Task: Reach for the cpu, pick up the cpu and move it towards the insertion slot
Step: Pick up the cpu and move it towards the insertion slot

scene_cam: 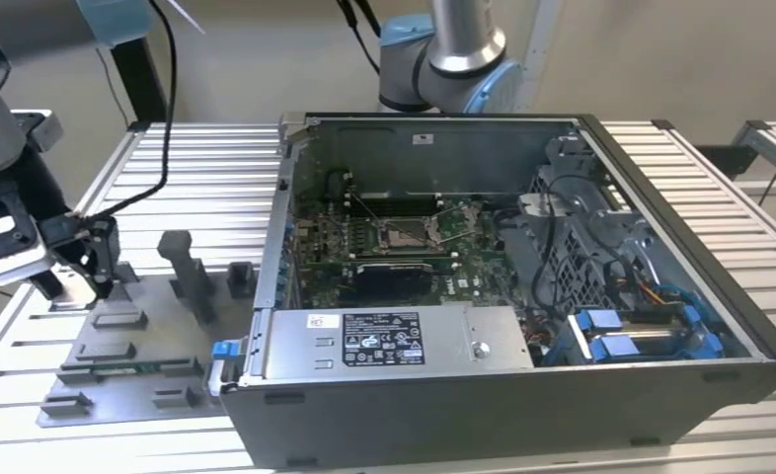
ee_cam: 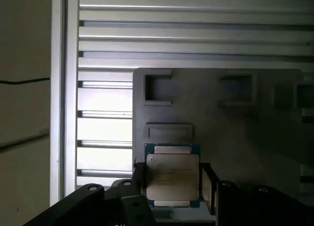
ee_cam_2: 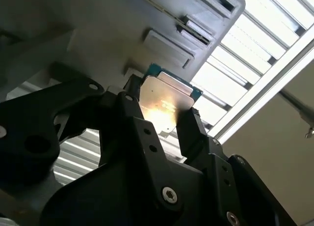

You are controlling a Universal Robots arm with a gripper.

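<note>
The cpu [ee_cam: 172, 176] is a small pale silver square plate with a thin green rim, and it sits between the two black fingers of my gripper [ee_cam: 172, 186]. In the second wrist view the cpu [ee_cam_2: 164, 100] catches a bright glare, with my gripper [ee_cam_2: 159, 119] shut on its two side edges. My gripper [scene_cam: 89, 284] hangs at the exterior view's left, just over the far left corner of the grey fixture plate [scene_cam: 138, 370]. The insertion slot [scene_cam: 408, 234], a silver-framed socket on the green board, lies inside the open computer case, well to the exterior view's right of the gripper.
The open computer case [scene_cam: 520, 395] takes up the middle and the exterior view's right, with tall walls around the board. Upright grey fixture blocks [scene_cam: 184, 276] stand between gripper and case. A second arm's base [scene_cam: 441, 59] stands behind the case. The slatted table [scene_cam: 203, 188] lies underneath.
</note>
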